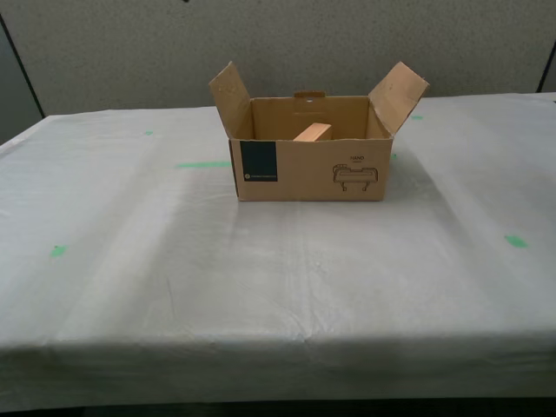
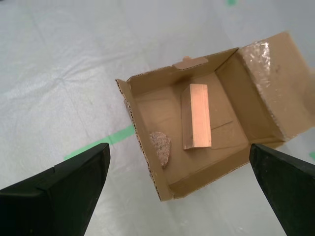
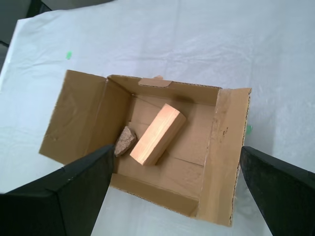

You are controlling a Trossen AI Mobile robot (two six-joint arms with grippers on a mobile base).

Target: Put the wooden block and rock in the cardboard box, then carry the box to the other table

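Note:
The cardboard box (image 1: 308, 171) stands on the other table (image 1: 261, 287), on its white cloth, with both side flaps upright. The wooden block (image 1: 313, 132) lies inside, one end showing above the front wall. The box wall hides the rock in the exterior view. From above, the wooden block (image 2: 197, 115) (image 3: 157, 133) lies on the box floor with the rock (image 2: 161, 147) (image 3: 125, 140) beside it. My second gripper (image 2: 178, 152) and my first gripper (image 3: 176, 150) both hang open above the box, holding nothing. No arm shows in the exterior view.
Green tape marks (image 1: 204, 164) (image 1: 516, 241) (image 1: 57, 250) dot the wrinkled cloth. A grey wall stands behind the table. The table's front edge (image 1: 278, 347) runs along the bottom of the exterior view.

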